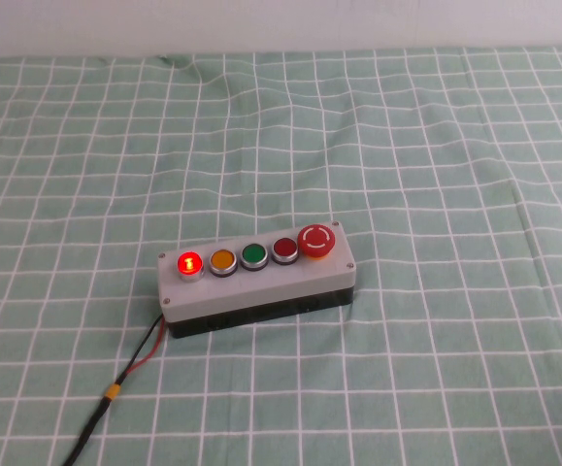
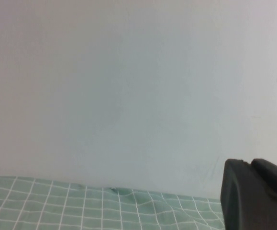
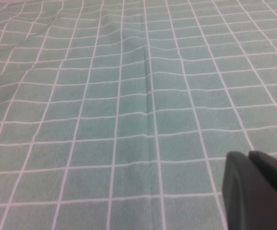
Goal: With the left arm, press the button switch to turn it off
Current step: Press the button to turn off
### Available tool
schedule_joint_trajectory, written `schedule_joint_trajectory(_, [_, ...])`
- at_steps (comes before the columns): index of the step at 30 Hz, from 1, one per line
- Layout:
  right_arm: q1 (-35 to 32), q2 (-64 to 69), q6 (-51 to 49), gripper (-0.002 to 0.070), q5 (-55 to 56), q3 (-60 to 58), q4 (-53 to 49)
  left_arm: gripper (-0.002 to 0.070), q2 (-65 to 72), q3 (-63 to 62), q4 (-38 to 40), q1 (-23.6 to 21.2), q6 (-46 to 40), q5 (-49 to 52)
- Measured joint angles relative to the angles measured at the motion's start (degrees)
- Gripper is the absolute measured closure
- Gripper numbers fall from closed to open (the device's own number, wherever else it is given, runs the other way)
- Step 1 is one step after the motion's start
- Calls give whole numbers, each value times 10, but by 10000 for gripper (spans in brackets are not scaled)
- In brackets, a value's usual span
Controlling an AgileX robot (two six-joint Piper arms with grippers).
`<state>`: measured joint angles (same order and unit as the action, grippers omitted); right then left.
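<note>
A grey switch box (image 1: 258, 283) lies on the green checked cloth in the middle of the high view. On its top stand a lit red button (image 1: 190, 263) at its left end, then a yellow button (image 1: 222, 260), a green button (image 1: 253, 255), a dark red button (image 1: 284, 249) and a red mushroom stop button (image 1: 317, 240). My left gripper (image 2: 250, 163) is shut and empty, raised, facing a pale wall and the cloth's far edge; the box is out of its view. My right gripper (image 3: 249, 154) is shut and empty over bare cloth. Neither gripper shows in the high view.
A red and black cable (image 1: 133, 367) with a yellow band runs from the box's left end to the front edge of the high view. The cloth (image 1: 436, 175) has creases and ends at a pale wall (image 1: 281, 24) at the back.
</note>
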<state>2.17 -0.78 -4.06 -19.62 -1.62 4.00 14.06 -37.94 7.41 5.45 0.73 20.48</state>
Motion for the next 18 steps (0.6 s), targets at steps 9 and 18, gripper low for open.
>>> schedule_joint_trajectory(9, [0, 0, 0, 694, 0, 0, 0, 677, 77, -15, 14, 0, -7, 50])
schedule_joint_trajectory(18, [0, 0, 0, 694, 0, 0, 0, 677, 243, -130, 75, 0, -135, 193])
